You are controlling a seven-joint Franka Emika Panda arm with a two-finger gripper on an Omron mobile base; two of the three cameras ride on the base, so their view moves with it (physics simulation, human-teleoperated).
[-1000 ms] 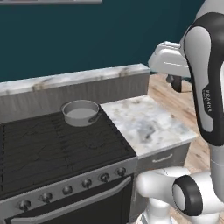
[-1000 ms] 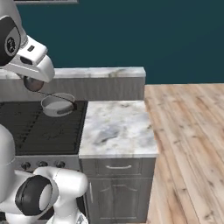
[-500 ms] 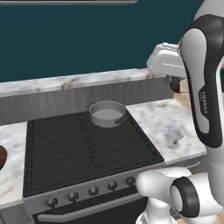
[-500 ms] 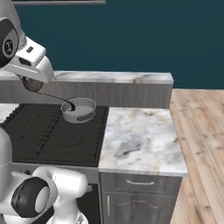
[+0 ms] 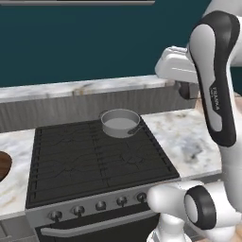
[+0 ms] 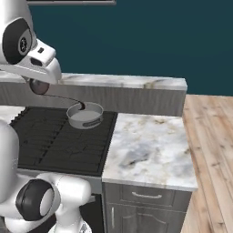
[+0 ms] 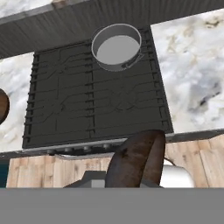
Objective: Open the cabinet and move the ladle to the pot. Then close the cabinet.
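The whole scene was seen to have slid rightward across both base views within a second, the stove [image 5: 94, 160] being brought to the centre of the left base view where it had stood at the left edge before; this was judged to be a drive of the base, not a move of the things. The pot [image 5: 120, 123] was left standing on the stove's back right burner, beside the marbled worktop [image 6: 150, 150]. By that drive the carrying step was taken to be well along, with the lowering into the pot and the shutting of the cabinet not yet done. The ladle [image 7: 138, 159] was shown in the hand view as a dark rusty bowl close before the camera, and the pincer [image 6: 38, 86] was held together, clamped on the ladle, whose thin handle was drawn as a dark line toward the pot's rim in the right base view. The pot was placed ahead of and below the pincer, apart from it, at the top of the hand view.
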